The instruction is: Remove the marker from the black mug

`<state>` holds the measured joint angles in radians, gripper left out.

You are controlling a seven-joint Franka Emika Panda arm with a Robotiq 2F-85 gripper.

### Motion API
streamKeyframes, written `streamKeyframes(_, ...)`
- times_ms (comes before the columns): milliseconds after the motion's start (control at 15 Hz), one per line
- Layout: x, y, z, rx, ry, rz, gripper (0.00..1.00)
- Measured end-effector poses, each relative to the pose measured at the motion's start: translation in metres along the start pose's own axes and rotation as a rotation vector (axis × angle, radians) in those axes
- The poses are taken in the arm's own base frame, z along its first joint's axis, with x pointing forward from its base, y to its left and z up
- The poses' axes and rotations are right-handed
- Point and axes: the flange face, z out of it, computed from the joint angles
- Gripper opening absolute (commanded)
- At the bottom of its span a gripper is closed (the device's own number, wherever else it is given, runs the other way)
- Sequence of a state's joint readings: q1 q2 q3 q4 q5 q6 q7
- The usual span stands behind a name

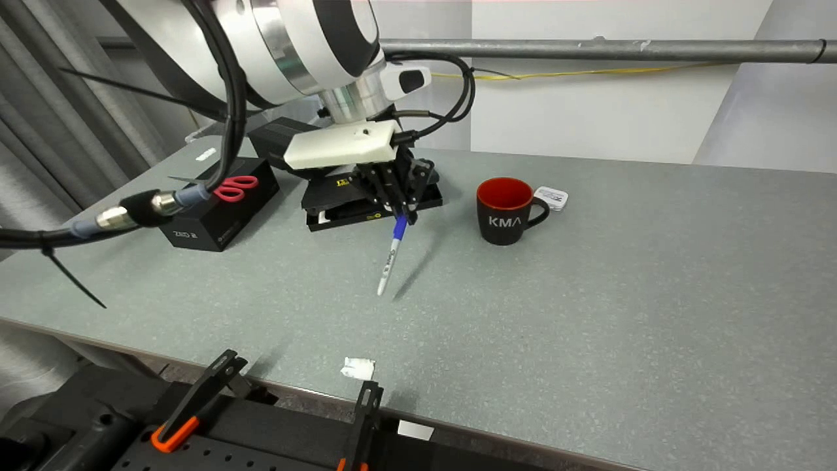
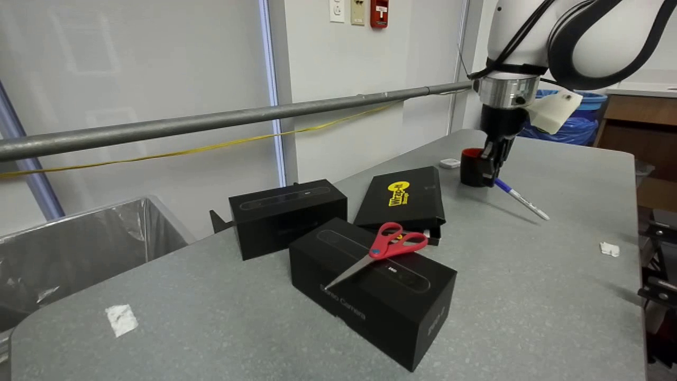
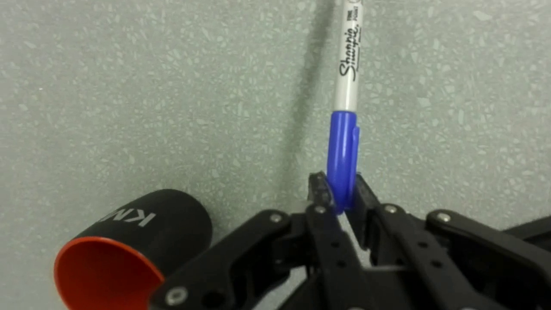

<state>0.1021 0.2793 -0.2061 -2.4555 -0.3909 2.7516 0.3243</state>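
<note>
The marker is a white pen with a blue cap. It shows in both exterior views and in the wrist view. My gripper is shut on its blue cap end; it also shows in both exterior views. The marker hangs tilted outside the mug, white end down; its tip is just above the table or touching it, I cannot tell. The black mug stands upright beside the gripper, red inside. It is partly hidden by the gripper in an exterior view and lies lower left in the wrist view.
Black boxes and a flat black box with yellow print stand near the arm. Red scissors lie on one box. A small white case is behind the mug. Clamps sit at the table's front edge.
</note>
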Motion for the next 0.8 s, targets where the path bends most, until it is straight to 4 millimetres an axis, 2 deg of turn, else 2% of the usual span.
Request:
streamKeyframes(533,0.022,-0.006,0.03,-0.106,-0.002,-0.086,0.04)
streamKeyframes(600,0.025,-0.007,0.031,-0.115,0.002,-0.085,0.4)
streamKeyframes(667,0.027,-0.008,0.032,-0.124,0.006,-0.085,0.43)
streamKeyframes(800,0.03,-0.01,0.034,-0.137,0.011,-0.086,0.57)
